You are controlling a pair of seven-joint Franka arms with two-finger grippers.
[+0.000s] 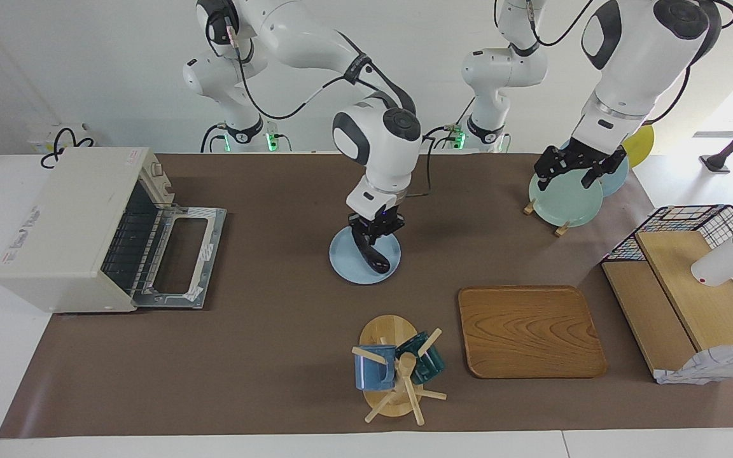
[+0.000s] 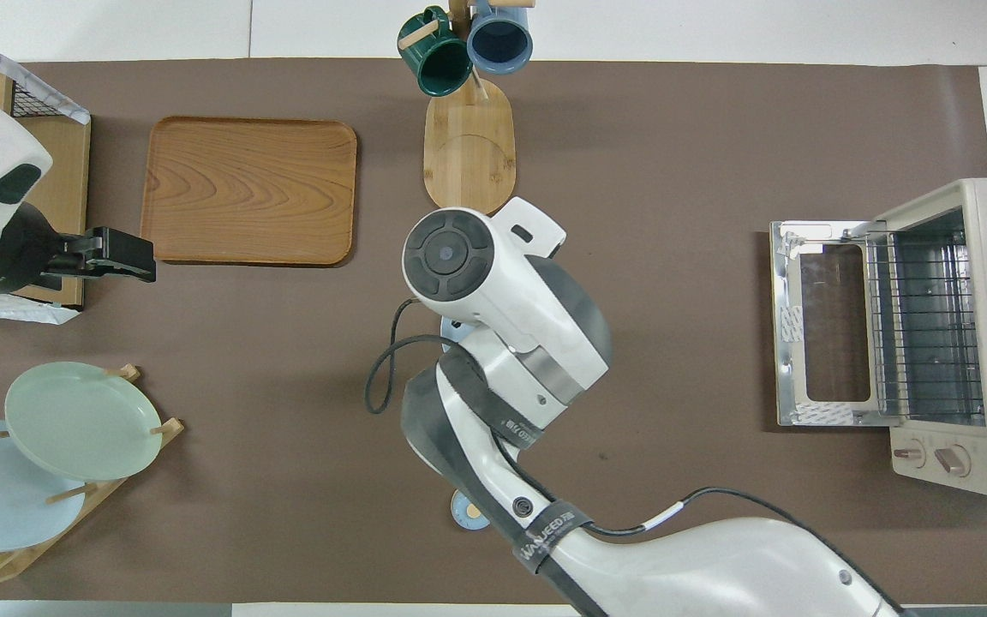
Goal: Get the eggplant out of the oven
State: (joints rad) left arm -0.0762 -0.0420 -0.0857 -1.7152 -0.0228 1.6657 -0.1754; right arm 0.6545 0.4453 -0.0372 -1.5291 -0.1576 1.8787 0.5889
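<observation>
The eggplant (image 1: 369,250) is seen as a small, slender, glossy body of dark purple-black colour, slightly curved. It is held at its upper end between the fingers of the right gripper (image 1: 376,232), which are closed on it. It hangs tilted, and its lower end reaches the light blue plate (image 1: 347,267) at the middle of the table; whether that end rests on the plate cannot be told. In the overhead view the eggplant is hidden by the right arm, and only a sliver of the plate (image 2: 451,327) is shown.

The oven (image 1: 67,229) stands at the right arm's end of the table. Its drop-down door (image 1: 182,257) is lowered flat onto the brown mat, and the wire rack (image 2: 926,330) inside is exposed. Two knobs (image 2: 930,457) are set on its front panel.

The left gripper (image 1: 573,170) is held high above the table, beyond the pale green plate (image 1: 564,203) in the wooden plate rack, with its fingers spread apart. The left arm is waiting.

A wooden tray (image 1: 529,331) and a mug stand (image 1: 395,372) lie farther from the robots than the light blue plate.
</observation>
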